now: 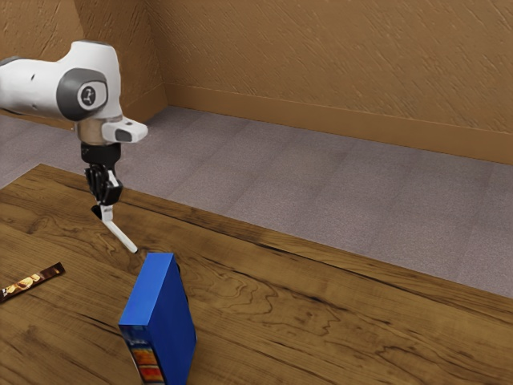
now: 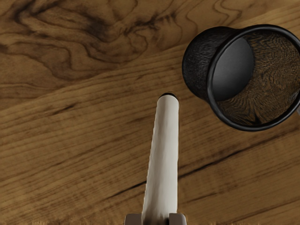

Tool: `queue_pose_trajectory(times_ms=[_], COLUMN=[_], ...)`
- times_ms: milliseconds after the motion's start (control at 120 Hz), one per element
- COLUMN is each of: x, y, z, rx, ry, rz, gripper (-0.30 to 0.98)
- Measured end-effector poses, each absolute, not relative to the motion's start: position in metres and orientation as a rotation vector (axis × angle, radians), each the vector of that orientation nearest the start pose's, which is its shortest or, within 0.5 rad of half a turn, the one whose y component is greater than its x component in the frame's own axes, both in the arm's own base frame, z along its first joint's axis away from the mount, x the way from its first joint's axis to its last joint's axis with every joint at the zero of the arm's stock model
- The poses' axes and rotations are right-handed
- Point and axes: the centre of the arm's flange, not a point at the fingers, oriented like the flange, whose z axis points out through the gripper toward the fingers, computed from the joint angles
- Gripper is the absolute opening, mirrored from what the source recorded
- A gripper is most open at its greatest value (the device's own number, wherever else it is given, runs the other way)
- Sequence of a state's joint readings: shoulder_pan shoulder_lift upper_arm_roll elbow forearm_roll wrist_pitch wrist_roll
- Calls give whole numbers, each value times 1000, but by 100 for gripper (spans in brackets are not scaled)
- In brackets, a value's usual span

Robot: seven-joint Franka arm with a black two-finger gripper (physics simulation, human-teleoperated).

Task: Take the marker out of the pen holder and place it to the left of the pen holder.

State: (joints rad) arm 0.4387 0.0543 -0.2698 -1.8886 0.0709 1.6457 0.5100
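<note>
At the exterior view's nine o'clock, the claw (image 1: 107,215) is clamping the likely light, stiff marker (image 1: 121,236) near one end, mid-barrel seeming steadier.

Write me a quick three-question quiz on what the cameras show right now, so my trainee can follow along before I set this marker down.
1. Fill in the blank: The box standing on the table has a wide side that is plain ____.
2. Multiple choice: What is the claw gripping?
A) the snack bar
B) the marker
C) the box
3. True or false: The marker is out of the pen holder.

Key: 1 blue; 2 B; 3 true
</note>
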Motion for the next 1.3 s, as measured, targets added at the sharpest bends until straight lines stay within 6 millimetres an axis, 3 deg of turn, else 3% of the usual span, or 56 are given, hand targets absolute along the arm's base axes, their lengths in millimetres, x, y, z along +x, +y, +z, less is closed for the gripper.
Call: queue_pose_trajectory(times_ms=[133,275,433,700,783,867,1092,1175,1300], x=[537,559,557,559,560,562,559,553,553], y=[143,160,191,188,178,154,114,84,22], z=[440,409,393,387,402,422,469,506,558], rx=[-3136,-3145,-3158,-3149,-3136,-3113,-3056,-3008,-2934], ry=[466,472,420,458,486,546,635,688,813], rz=[496,548,582,607,572,528,418,330,183], gripper=[-10,-10,-10,42,51,56,64,66,67])
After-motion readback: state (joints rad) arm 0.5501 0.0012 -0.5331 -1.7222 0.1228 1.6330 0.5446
